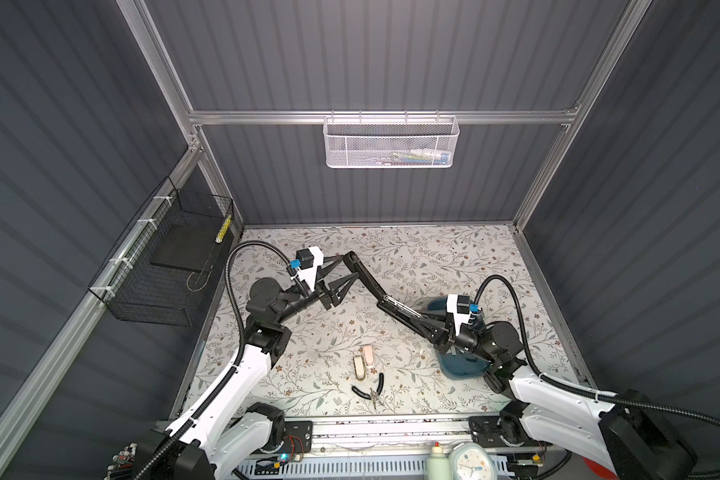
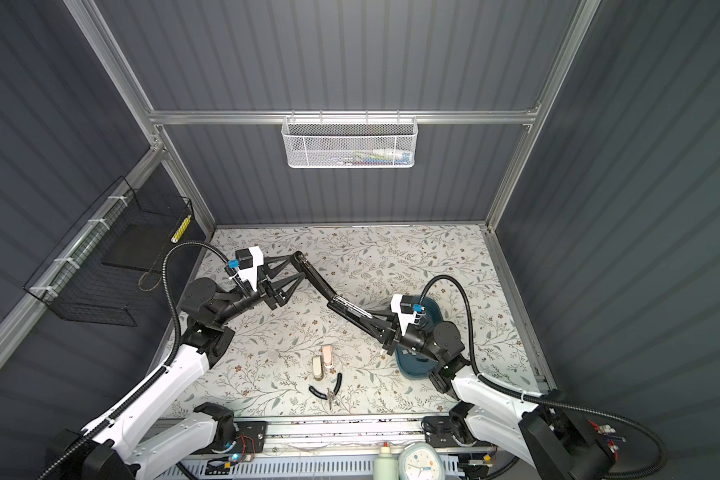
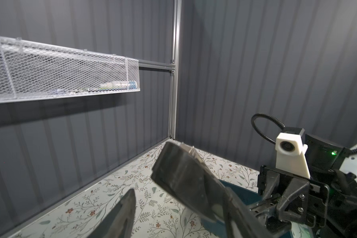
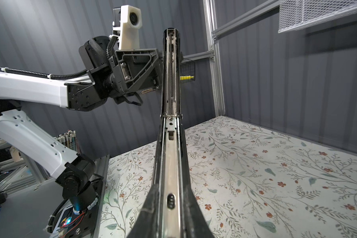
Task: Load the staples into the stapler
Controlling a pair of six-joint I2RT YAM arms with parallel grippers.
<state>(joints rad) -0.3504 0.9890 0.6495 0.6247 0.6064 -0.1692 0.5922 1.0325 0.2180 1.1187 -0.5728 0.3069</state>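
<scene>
While the right pincer (image 1: 416,319) pinches the black stapler (image 1: 366,278) by its base end, holding it aloft over the middle of the bench (image 1: 433,257) w/ the lid swung wide toward the far edge, left of centre, the left pincer (image 1: 348,267) stands spread at the lid's tip. One of its fingers is just beside the tip, and it grips nothing.

The grip at the base prob. serves to keep the metal channel (image 4: 170,164) facing up and reachable, so a strip can drop in. The lid folded back out of the way reads as the same purpose. A pale strip lies along that channel in the right wrist view: staples or bare rail, can't tell.

The staples are otherwise too small to pick out. A blue tray (image 1: 458,370) by the bench's right edge, partly under the right arm, is a likely store, but its contents aren't clear. Pliers (image 1: 371,388) and two small pale items (image 1: 362,363) lie near the front edge, well apart from both pincers.

Judged stage: stapler open, loading approx. next. The left pincer looks free to fetch a strip.
</scene>
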